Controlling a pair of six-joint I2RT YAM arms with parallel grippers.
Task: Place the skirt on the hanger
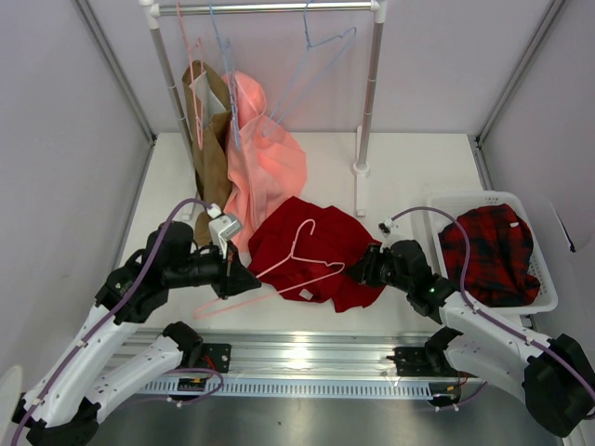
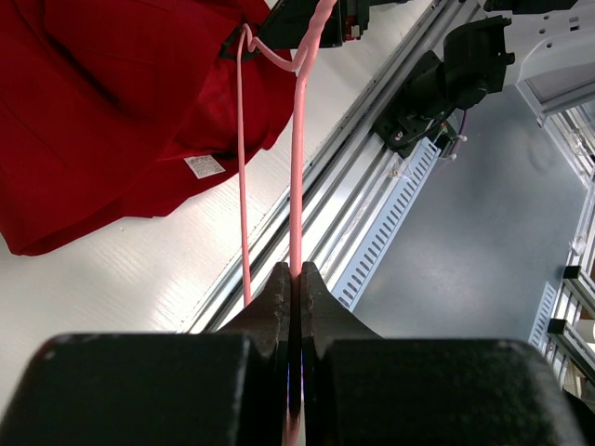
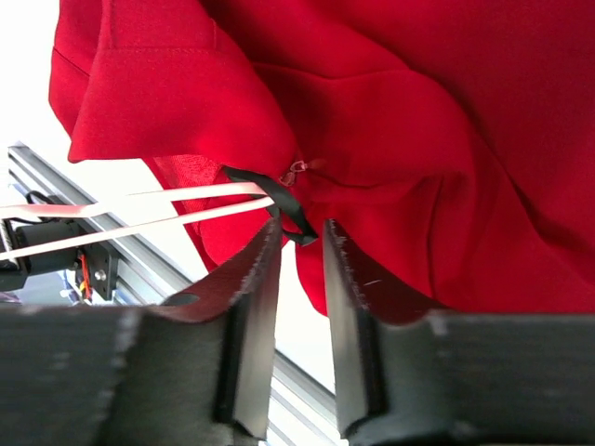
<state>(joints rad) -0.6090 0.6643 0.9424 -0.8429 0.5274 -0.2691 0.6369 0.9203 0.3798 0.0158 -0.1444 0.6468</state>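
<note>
Skirt (image 1: 349, 240) is lying crumpled at the middle of the table (image 1: 409, 177), with its small white label (image 2: 204, 166) showing at the near edge. The hanger (image 2: 297, 167) is held up above the red cloth, hook pointing toward the far side; one long arm is reaching out past the cloth to the near left.

Your left gripper (image 1: 247, 279) is sitting high just left of the skirt; its jaws are pressing together on the hanger's thin pink wire, so you are pinching the hanger at that near-left end.

Your right gripper (image 1: 357, 269) is sitting at the skirt's right edge; its jaws are standing slightly spread, with a narrow gap between them. A black ribbon loop (image 3: 290, 212) is hanging from the cloth right at their tips; in the right wrist view the hanger's two pale wires are running off to the left just beside that loop.

At the right, a white basket (image 1: 548, 279) is holding a plaid cloth (image 1: 488, 255); on the far rail (image 1: 279, 7), a salmon-pink garment (image 1: 265, 167), a brown garment (image 1: 209, 139) and light blue hangers (image 1: 321, 46) are hanging.
</note>
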